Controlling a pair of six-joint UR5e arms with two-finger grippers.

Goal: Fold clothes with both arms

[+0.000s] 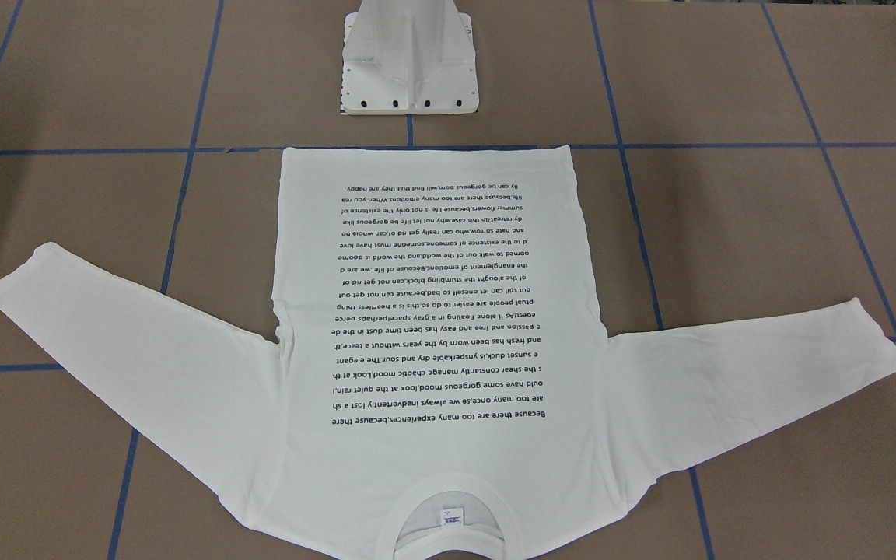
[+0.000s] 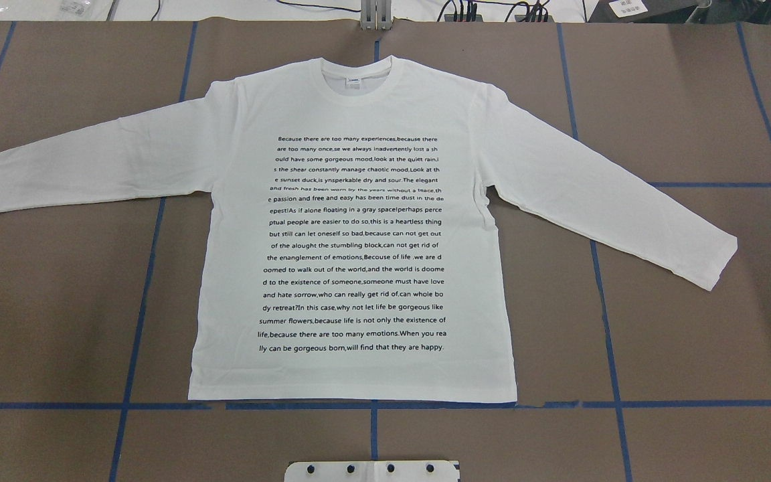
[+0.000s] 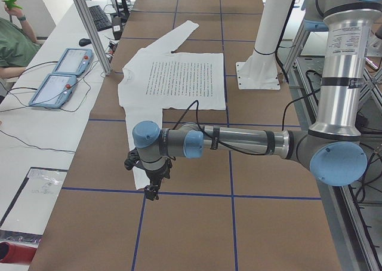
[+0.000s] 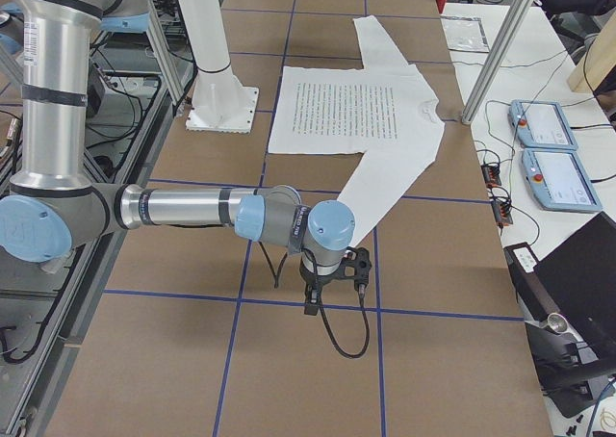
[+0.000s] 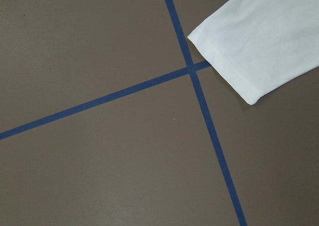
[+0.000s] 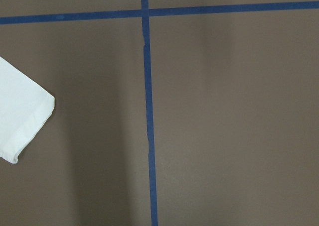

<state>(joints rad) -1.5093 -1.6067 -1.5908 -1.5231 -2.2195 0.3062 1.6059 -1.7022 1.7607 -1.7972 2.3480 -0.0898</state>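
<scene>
The white long-sleeved T-shirt [image 2: 352, 234] lies flat on the brown table, print up, both sleeves spread out; it also shows in the front view [image 1: 432, 311]. The collar and neck label [image 2: 353, 81] point away from the robot. My left gripper [image 3: 152, 190] hangs over the end of the near sleeve in the exterior left view; that cuff [image 5: 234, 61] shows in the left wrist view. My right gripper [image 4: 313, 302] hangs just past the other cuff [image 6: 22, 119]. Both grippers show only in the side views, so I cannot tell whether they are open or shut.
The white pedestal base [image 1: 409, 70] stands on the robot's side of the shirt hem. Blue tape lines [image 2: 372, 405] grid the table. Teach pendants [image 3: 59, 74] lie on a side bench, and a person [image 3: 12, 38] sits there.
</scene>
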